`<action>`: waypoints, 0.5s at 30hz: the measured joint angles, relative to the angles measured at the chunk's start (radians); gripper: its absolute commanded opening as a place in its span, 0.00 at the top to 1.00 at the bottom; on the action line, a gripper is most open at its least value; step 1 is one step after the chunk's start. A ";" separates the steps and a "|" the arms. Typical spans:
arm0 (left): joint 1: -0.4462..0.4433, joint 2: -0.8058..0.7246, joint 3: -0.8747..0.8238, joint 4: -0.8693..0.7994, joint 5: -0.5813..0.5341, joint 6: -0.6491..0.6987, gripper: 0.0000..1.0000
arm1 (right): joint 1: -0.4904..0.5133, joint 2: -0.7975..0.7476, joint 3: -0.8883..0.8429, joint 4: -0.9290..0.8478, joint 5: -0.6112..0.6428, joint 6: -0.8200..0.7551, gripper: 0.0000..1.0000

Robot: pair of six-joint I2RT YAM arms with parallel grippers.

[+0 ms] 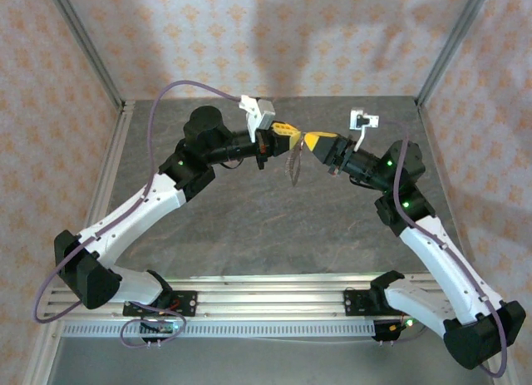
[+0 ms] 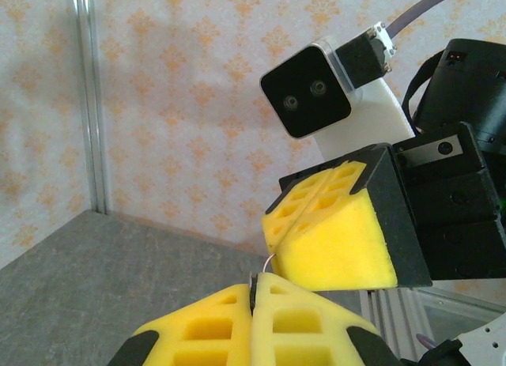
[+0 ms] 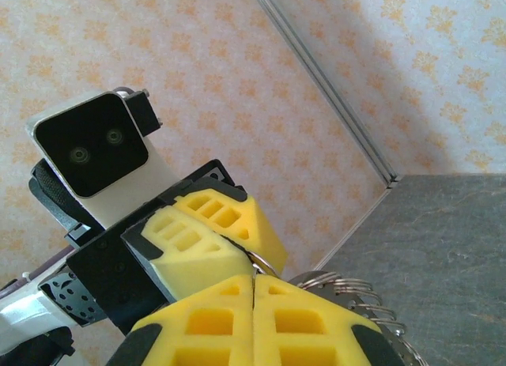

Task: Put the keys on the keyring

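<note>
So both my arms are up over the middle of the table [image 1: 249, 227], tips nose to nose. The left gripper [image 1: 281, 132] comes in from the left and the right gripper [image 1: 316, 141] from the right, almost touching. Both are clamped tight, pads pressed flat together with no gap.

The ring [image 1: 293, 165] hangs right under where the tips meet, off the table. From the left wrist cam, a thin bit of wire comes out of the seam between my left fingertips [image 2: 237, 303] and curves up to the tip of the right gripper. From the right wrist cam, the silvery loops [image 3: 348, 291] bunch just beside my right fingertips [image 3: 277, 303]. My read is that both grippers are pinching the ring, but the right one's actual contact is tucked behind the foam, so take that with a grain of salt.

The ring's long way runs down from the pinch point. It sits below and between the grippers, and neither arm is really nearer. Any next move hinges on that shared pinch: pull the tips apart sideways and the wire takes the strain.

There's plenty of room. The back wall [image 1: 291, 44] is well behind and the rail [image 1: 266, 289] is well toward me. I can't tell if any key is on the ring yet.
</note>
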 measured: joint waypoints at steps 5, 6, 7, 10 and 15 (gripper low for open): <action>0.000 0.003 0.004 0.000 0.000 0.007 1.00 | 0.000 0.000 0.006 0.000 0.001 -0.006 1.00; 0.000 0.006 0.006 0.000 0.000 0.008 1.00 | 0.000 0.000 0.006 0.000 0.002 -0.007 1.00; -0.002 0.008 0.008 0.000 0.000 0.009 1.00 | 0.000 0.000 0.006 0.000 0.004 -0.008 1.00; -0.003 0.010 0.011 0.000 -0.001 0.010 1.00 | 0.000 0.000 0.007 0.000 0.008 -0.013 1.00; -0.005 0.010 0.011 0.000 -0.003 0.011 1.00 | 0.000 0.001 0.008 0.000 0.015 -0.018 1.00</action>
